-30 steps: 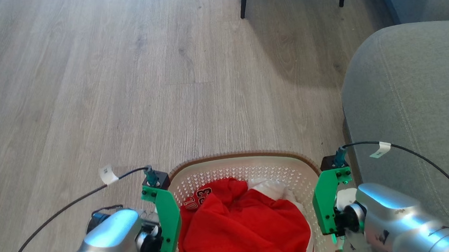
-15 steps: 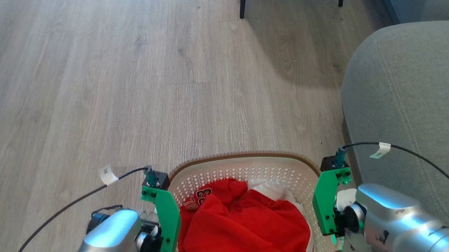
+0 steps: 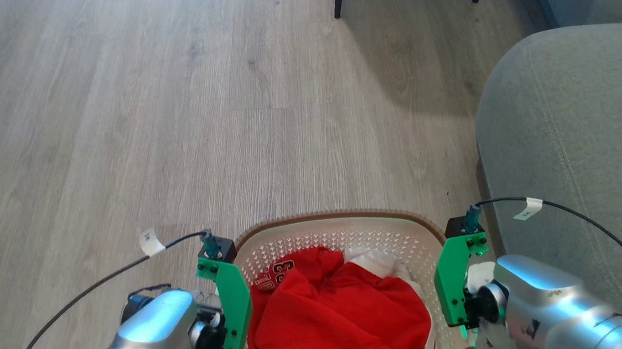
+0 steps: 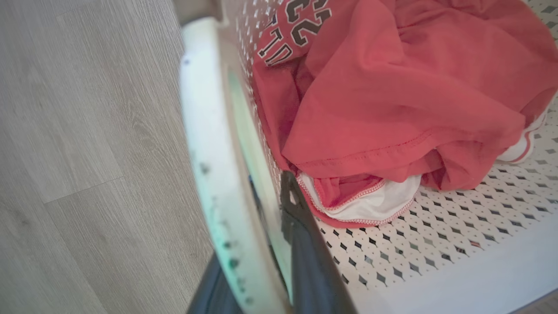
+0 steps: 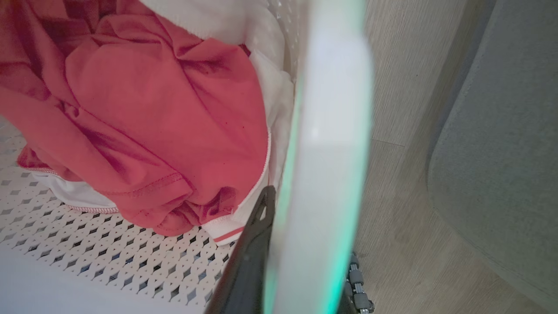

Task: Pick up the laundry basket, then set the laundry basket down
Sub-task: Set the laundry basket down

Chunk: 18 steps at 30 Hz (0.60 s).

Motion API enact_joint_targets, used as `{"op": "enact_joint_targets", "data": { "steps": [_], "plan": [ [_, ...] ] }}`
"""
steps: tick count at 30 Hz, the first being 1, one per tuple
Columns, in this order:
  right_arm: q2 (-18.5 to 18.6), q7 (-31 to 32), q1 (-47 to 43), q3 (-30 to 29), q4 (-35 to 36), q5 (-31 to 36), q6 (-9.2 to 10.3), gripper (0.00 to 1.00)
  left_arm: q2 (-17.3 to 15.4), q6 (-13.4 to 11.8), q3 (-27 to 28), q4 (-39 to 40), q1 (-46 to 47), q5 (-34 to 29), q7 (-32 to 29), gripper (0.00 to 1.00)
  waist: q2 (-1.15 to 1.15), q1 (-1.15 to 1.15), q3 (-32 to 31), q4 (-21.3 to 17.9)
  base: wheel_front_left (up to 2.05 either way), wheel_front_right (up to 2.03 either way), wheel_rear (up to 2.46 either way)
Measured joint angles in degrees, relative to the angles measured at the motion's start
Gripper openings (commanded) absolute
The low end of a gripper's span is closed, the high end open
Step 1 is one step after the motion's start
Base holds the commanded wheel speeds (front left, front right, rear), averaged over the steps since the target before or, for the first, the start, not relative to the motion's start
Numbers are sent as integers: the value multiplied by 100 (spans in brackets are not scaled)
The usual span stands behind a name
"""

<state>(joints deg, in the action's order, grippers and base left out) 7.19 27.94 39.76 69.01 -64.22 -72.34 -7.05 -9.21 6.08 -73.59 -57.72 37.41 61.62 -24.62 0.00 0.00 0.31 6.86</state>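
Entry — laundry basket (image 3: 343,232); left gripper (image 4: 261,248), right gripper (image 5: 305,261) each pinched narrow on rim; I judged level, matched arm travel safest.

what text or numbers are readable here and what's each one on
"23": dark, white-edged numerals on the crumpled red fabric jersey in the white perforated plastic laundry basket.
Letters beside the "23": partly folded, maybe "TIP", not sure.
Left white paper tag: marks too small to read.
Right white paper tag: marks too small to read.
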Motion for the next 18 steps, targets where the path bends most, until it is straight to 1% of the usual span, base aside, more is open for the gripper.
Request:
{"op": "enact_joint_targets", "data": {
  "steps": [9, 13, 18],
  "plan": [
    [66, -111, 60, 94, 41, 0, 0, 0, 66, 0, 1, -58, 8, 0, 102, 0, 0, 0, 283, -22, 0, 0, 0],
    [126, -283, 226, 125, 53, 9, 0, 0, 114, 0, 8, -103, 97, 0, 223, 0, 0, 0, 557, -41, 0, 0, 0],
    [261, -617, 459, 125, 147, 30, 0, 0, 237, 0, 9, -258, 434, -11, 479, 0, -1, 0, 1016, -63, 0, 0, 0]
  ]
}}
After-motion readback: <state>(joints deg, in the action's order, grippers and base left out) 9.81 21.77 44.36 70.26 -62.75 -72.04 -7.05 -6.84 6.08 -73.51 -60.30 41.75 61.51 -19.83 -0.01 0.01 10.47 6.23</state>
